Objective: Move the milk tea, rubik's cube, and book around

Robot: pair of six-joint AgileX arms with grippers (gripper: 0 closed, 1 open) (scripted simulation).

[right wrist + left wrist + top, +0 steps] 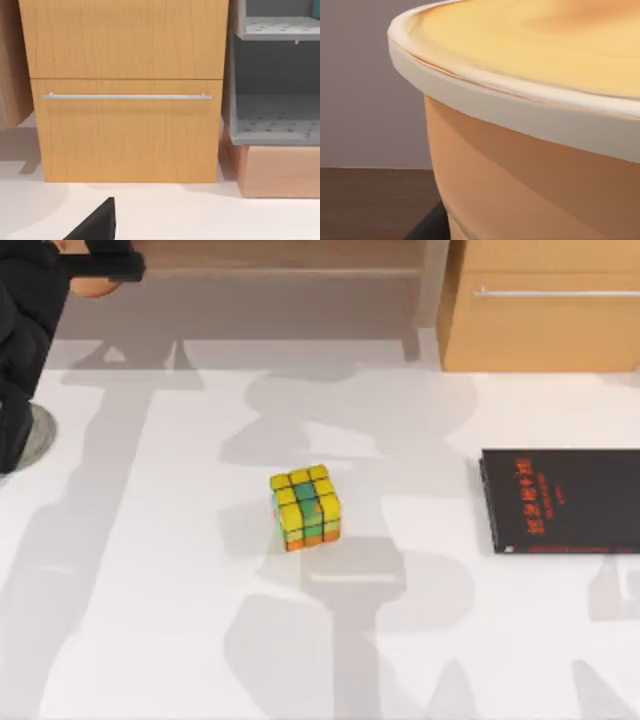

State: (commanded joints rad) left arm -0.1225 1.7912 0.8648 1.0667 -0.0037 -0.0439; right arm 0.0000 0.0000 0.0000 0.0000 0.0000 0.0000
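White tabletop (150,590), streaked with grey shadows, stretches beneath the overhead camera, with a wooden drawer cabinet (545,305) standing at its far right edge. At the centre of the table sits the rubik's cube (305,507), its top face yellow with green and orange stickers on the sides, well apart from everything else. A thin black book with red lettering (562,501) lies flat at the right edge. At the far left corner, the left arm (25,330) reaches up past the table's edge, and a sliver of the peach-orange milk tea (92,285) shows beside its dark gripper there. From the left wrist, the milk tea's pale rim and tapered side loom very close; whether the fingers clasp it cannot be told. From the right wrist, the cabinet's silver handle (126,96) and a grey shelf unit (275,75) are seen.
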